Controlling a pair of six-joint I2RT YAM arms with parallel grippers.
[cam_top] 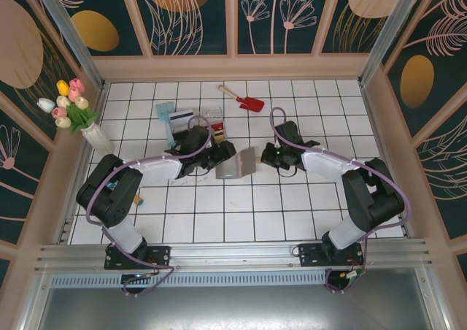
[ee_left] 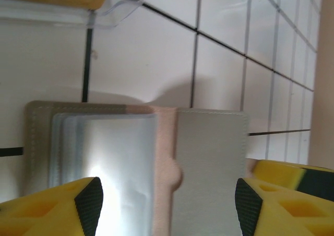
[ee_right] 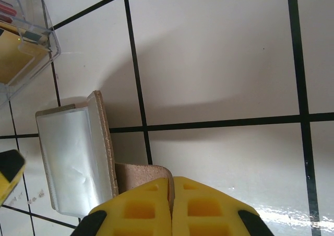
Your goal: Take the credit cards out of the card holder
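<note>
The thin grey-blue bifold card holder sits partly unfolded near the middle of the white tiled table, its tan flap pinched by the closed right gripper, the left gripper spread wide at its clear sleeves, so a weak pinch may let it slide away.

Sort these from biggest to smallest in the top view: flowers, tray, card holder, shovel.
1. flowers
2. tray
3. card holder and shovel: they look about alike, one wide, one long and thin, so I won't rank them.
</note>
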